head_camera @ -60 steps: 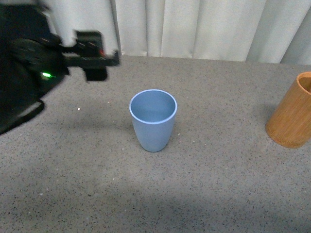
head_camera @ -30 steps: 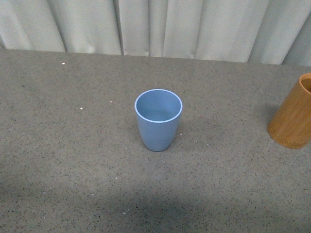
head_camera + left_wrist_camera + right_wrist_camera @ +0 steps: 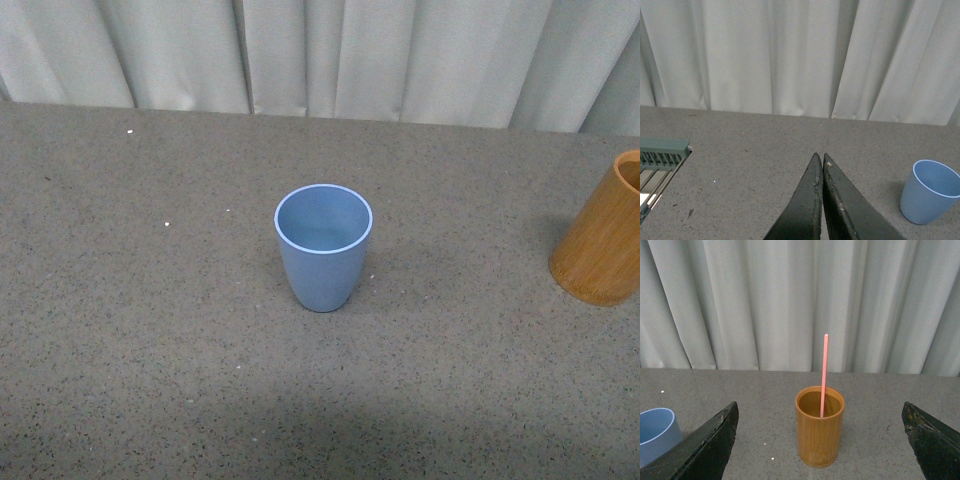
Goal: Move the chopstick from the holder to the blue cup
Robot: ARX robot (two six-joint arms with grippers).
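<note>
The blue cup (image 3: 322, 246) stands upright and empty at the middle of the grey table; it also shows in the left wrist view (image 3: 931, 191) and the right wrist view (image 3: 656, 434). The orange-brown holder (image 3: 604, 232) stands at the right edge of the front view, cut off by the frame. In the right wrist view the holder (image 3: 820, 426) holds one pink chopstick (image 3: 824, 372) standing upright. My right gripper (image 3: 820, 432) is open, its fingers wide on either side of the holder and short of it. My left gripper (image 3: 819, 159) is shut on nothing, left of the cup.
A pale curtain (image 3: 330, 55) hangs along the table's far edge. A grey-green slotted rack (image 3: 660, 155) lies at one edge of the left wrist view. Neither arm shows in the front view.
The left arm, at the front view's upper left two seconds ago, has left that view. The blue cup sits a little further right than it did two seconds ago.
</note>
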